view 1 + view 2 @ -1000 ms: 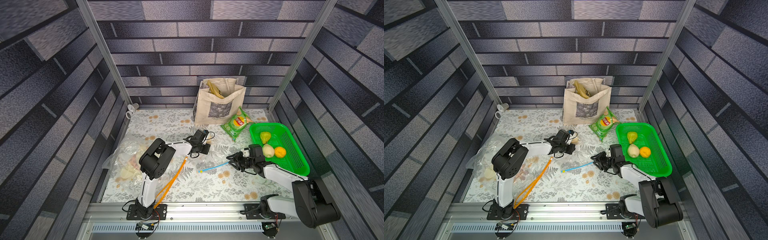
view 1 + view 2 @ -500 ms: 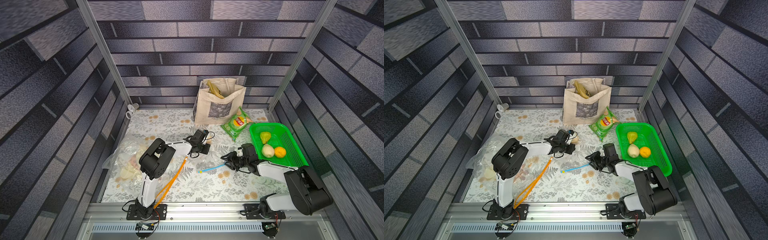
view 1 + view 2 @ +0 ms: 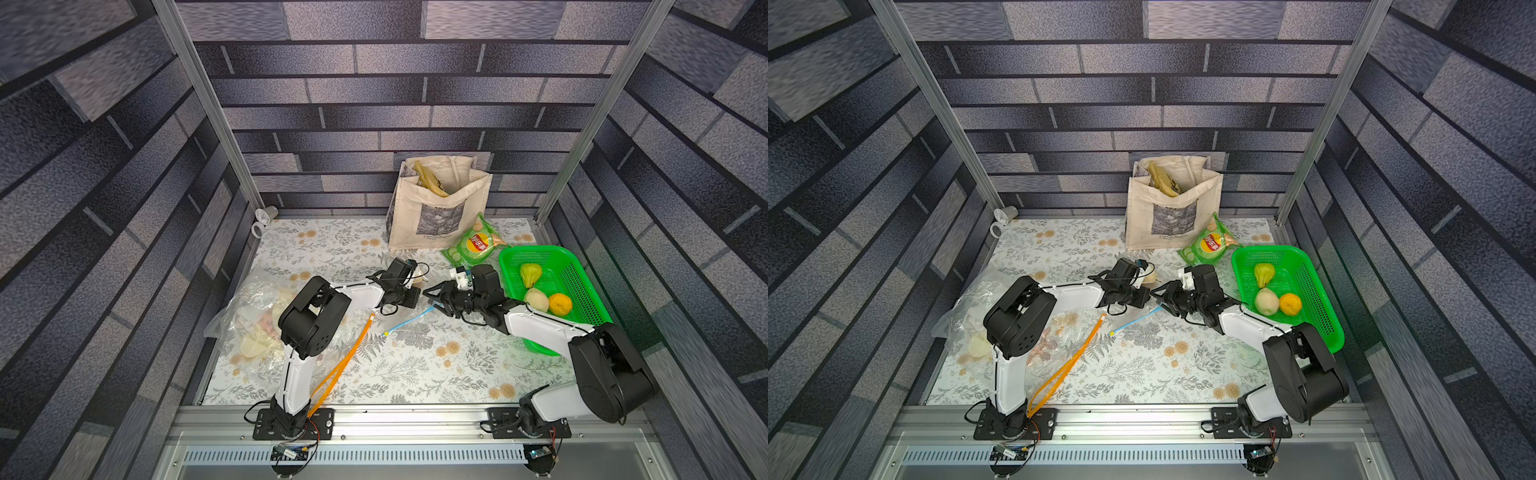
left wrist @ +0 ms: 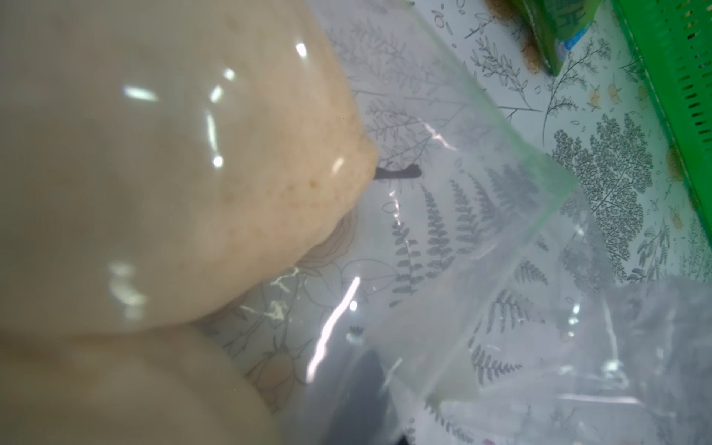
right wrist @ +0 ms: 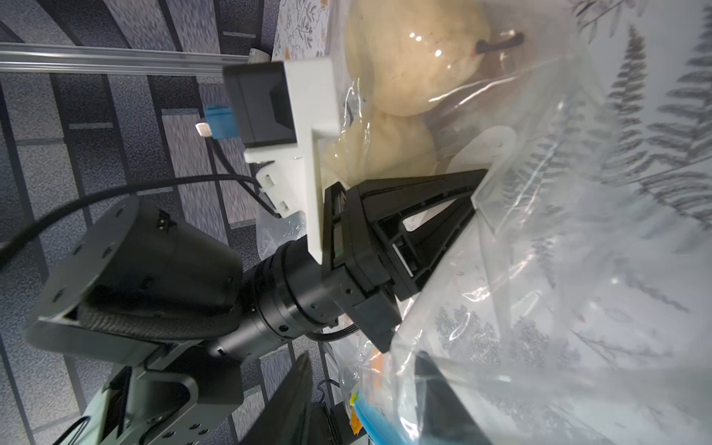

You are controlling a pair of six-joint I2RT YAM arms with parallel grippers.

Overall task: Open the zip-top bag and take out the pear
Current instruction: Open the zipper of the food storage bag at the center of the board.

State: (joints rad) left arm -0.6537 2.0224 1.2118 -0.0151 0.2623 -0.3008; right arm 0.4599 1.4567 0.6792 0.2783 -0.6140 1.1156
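While the left gripper [image 5: 476, 194] clamps the clear bag [image 5: 578, 289] holding a pear [image 5: 408, 57], the right gripper [image 3: 429, 300] sits, jaws apart, at its edge.

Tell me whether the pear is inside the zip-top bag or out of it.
Inside. In the right wrist view the pear lies behind the zip-top bag's glossy clear film, which the shut left gripper pinches.

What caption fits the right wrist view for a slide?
Right wrist view: left gripper shut on the clear zip-top bag, pale pear with stem inside.
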